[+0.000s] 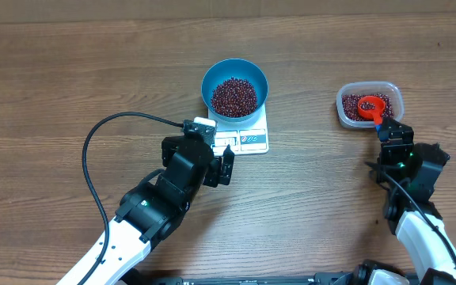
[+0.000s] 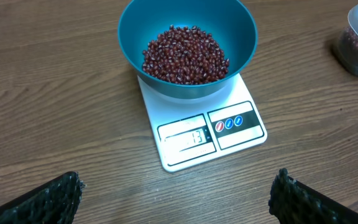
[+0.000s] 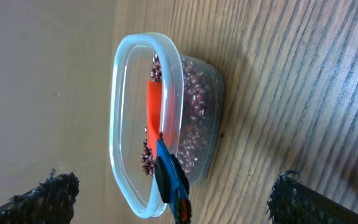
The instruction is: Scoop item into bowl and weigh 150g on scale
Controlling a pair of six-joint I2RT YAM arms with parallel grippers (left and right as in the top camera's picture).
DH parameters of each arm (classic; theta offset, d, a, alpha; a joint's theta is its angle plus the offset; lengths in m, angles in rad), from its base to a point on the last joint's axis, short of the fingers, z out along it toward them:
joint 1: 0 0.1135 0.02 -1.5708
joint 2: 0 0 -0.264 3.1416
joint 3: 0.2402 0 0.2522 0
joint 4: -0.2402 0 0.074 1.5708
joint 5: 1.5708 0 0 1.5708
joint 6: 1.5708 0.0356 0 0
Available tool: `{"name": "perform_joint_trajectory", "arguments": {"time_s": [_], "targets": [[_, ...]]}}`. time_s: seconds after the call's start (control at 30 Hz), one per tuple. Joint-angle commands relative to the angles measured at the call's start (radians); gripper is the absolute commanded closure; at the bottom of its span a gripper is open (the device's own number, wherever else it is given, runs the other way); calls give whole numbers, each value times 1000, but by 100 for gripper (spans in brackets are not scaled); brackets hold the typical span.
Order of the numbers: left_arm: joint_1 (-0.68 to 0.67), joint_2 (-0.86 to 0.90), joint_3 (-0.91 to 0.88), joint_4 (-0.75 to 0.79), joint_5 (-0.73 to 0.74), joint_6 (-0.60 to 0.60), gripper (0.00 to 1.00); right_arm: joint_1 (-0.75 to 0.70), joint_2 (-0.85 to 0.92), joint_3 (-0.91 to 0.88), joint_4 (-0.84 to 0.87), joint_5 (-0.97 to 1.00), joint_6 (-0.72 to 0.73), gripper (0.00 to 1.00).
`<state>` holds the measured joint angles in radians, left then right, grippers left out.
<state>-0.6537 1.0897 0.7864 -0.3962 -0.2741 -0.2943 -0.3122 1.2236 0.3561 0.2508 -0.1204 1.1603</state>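
Observation:
The blue bowl (image 1: pixel 212 75) stands on the white scale (image 1: pixel 252 140) at the table's middle, holding a heap of dark red beans (image 1: pixel 234 96). In the left wrist view the bowl (image 2: pixel 132 31), the beans (image 2: pixel 185 55) and the scale (image 2: pixel 225 140) lie straight ahead. My left gripper (image 1: pixel 218 154) (image 2: pixel 178 186) is open just short of the scale, with only bare wood between its fingers. My right gripper (image 1: pixel 394 131) (image 3: pixel 176 186) is open beside the clear tub (image 1: pixel 394 103) (image 3: pixel 123 81). The scoop's blue handle (image 3: pixel 169 174) pokes out between the wide jaws without touching them.
The clear tub holds more beans (image 3: pixel 194 118) and an orange-red scoop (image 1: pixel 370 105) (image 3: pixel 155 102) with its handle over the near rim. A black cable (image 1: pixel 89 158) loops left of the left arm. Bare wooden table surrounds everything.

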Motion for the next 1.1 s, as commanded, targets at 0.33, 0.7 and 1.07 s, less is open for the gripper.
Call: {"name": "perform_joint_trajectory", "arguments": {"time_s": [0.33,0.7,1.07], "targets": [[5,1,23,5,-14,-16,1,6,5,-42,58,19,23,0],[5,1,23,4,-14,-16,0,42,47,-42,138,12,48,7],[5,1,23,4,-14,-16,0,42,47,-42,121,31,46,23]]}}
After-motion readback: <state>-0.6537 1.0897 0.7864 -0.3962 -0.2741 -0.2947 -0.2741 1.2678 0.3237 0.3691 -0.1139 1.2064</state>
